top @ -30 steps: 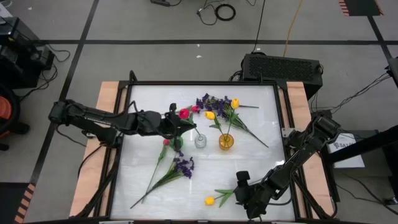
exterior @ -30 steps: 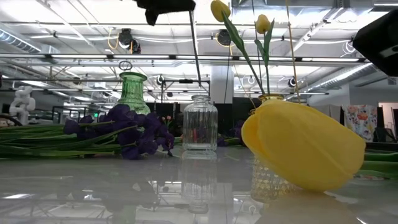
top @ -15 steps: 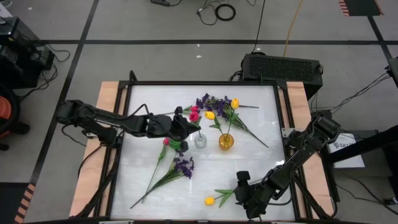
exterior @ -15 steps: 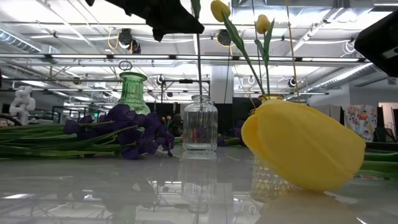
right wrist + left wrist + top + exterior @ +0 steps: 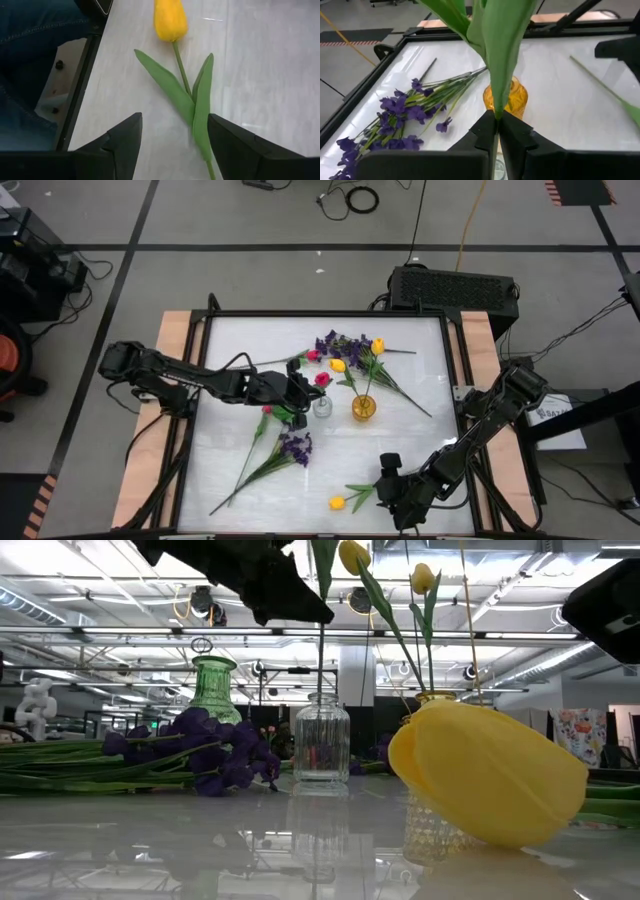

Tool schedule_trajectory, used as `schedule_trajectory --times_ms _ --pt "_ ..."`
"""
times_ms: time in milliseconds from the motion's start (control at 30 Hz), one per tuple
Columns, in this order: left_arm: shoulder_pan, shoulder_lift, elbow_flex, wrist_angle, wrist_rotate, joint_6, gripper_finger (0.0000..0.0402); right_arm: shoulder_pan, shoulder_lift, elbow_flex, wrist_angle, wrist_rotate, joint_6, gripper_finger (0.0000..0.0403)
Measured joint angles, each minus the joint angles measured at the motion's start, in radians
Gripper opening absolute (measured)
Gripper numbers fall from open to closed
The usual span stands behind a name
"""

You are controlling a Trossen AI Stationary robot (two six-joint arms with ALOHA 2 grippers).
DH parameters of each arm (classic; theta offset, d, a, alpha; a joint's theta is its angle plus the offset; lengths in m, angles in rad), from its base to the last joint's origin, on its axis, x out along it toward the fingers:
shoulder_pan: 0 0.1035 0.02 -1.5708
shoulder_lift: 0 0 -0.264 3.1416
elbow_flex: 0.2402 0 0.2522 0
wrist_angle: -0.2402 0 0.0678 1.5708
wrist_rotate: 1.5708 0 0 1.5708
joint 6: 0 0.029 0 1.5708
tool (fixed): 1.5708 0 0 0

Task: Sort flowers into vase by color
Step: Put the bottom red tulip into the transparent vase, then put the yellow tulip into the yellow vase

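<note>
While the left gripper [image 5: 497, 131] clamps the green stem of a pink-red tulip [image 5: 322, 379], the stem stands in the clear glass vase [image 5: 322, 407] directly beneath the fingers, with the amber vase [image 5: 364, 407] just beyond. The right gripper [image 5: 172, 137] hangs open above a yellow tulip [image 5: 170, 21] lying flat between its fingers.
</note>
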Motion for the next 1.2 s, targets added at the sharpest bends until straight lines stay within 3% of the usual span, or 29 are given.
schedule_trajectory --times_ms 300,833,967,1200 --pt "0.0 0.012 0.0 -0.003 0.001 0.0 0.0115 -0.001 0.0 0.0 -0.012 0.0 0.022 0.0216" --pt "-0.036 -0.038 0.001 -0.148 0.027 0.003 0.0327 0.001 0.0 0.0 -0.021 -0.005 0.038 0.0216" --pt "-0.047 -0.101 0.001 -0.223 0.008 -0.02 0.0349 0.002 0.0 0.0 -0.02 -0.006 0.037 0.0216" --pt "-0.084 -0.228 0.001 -0.289 -0.027 -0.026 0.0352 0.005 0.009 0.0 -0.026 -0.033 0.009 0.0216"
